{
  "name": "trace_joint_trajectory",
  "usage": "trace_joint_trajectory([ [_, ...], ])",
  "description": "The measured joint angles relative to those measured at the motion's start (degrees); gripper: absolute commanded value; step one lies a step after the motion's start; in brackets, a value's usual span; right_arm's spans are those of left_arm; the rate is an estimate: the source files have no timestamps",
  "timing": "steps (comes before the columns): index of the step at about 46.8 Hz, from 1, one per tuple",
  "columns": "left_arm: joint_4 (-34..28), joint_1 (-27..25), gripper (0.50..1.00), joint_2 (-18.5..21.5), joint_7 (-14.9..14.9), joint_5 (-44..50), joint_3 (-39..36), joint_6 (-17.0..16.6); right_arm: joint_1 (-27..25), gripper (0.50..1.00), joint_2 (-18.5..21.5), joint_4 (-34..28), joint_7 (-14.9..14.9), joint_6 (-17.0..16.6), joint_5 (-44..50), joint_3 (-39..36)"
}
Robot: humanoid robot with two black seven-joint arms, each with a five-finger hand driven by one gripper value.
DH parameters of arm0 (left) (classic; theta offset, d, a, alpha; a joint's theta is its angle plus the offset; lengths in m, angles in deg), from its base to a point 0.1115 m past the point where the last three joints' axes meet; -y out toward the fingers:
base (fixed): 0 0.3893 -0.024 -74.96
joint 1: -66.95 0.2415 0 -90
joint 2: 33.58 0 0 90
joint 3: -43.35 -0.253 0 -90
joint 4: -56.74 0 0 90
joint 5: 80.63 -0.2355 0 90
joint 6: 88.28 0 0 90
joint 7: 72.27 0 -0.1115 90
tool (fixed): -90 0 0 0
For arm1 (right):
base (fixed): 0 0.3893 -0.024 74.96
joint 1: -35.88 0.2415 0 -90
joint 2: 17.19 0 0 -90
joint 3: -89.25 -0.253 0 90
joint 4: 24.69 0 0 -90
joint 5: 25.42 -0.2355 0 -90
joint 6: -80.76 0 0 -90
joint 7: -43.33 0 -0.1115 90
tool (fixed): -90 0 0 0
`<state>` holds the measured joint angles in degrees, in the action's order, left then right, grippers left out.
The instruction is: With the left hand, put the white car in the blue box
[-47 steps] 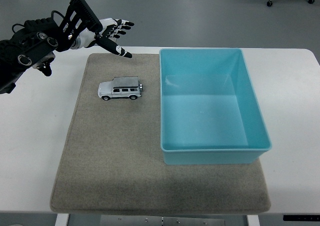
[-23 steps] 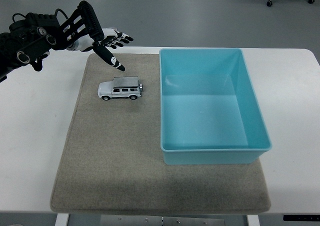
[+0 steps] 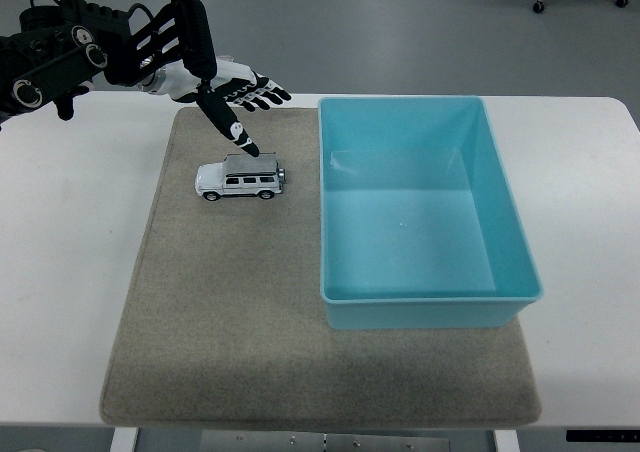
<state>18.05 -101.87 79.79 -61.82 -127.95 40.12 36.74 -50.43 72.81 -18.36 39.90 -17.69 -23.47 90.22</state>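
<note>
A small white toy car (image 3: 240,178) stands on its wheels on the grey mat (image 3: 230,312), left of the blue box (image 3: 425,212). My left hand (image 3: 240,107) hovers just above and behind the car, fingers spread open, its thumb tip pointing down close to the car's roof. Nothing is held. The blue box is an open rectangular tub with nothing inside, resting on the mat's right part. My right arm does not show.
The mat lies on a white table (image 3: 70,272), with bare tabletop to its left and right. Grey floor lies beyond the table's far edge.
My left hand has moved right and down toward the car, its thumb now close over the roof. The car and box have not moved.
</note>
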Motion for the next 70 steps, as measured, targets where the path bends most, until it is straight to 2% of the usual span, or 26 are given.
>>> trace_joint_trajectory([
  [12,-3.31,0.12,0.996,-0.45,-0.07,-9.14,0.04,0.00,0.00,0.936,0.00,0.00,0.00,0.00,0.03,0.00],
  [18,-3.99,0.13,0.996,0.01,-0.08,-9.28,0.06,0.00,0.00,0.936,0.00,0.00,0.00,0.00,0.02,0.00],
  [24,-6.94,0.13,0.996,2.61,-0.15,-9.29,-0.07,0.00,0.01,0.936,0.00,0.00,-0.01,0.00,0.02,0.00],
  [32,-8.89,0.24,0.996,3.97,-0.16,-9.29,-1.84,-0.01,-0.01,0.936,0.00,0.00,0.00,0.01,0.00,0.00],
  [46,-9.30,0.48,0.996,4.20,-0.20,-9.29,-3.35,-0.03,0.00,0.936,0.00,0.00,0.00,0.02,-0.01,0.00],
  [60,-9.10,1.66,0.994,3.71,-0.60,-9.33,-3.46,-3.20,0.00,0.936,0.00,0.00,0.00,0.02,-0.01,0.00],
  [70,-8.87,1.97,0.971,3.72,-0.66,-9.38,-3.83,-5.40,0.00,0.936,0.00,0.00,0.00,0.02,0.00,0.00],
])
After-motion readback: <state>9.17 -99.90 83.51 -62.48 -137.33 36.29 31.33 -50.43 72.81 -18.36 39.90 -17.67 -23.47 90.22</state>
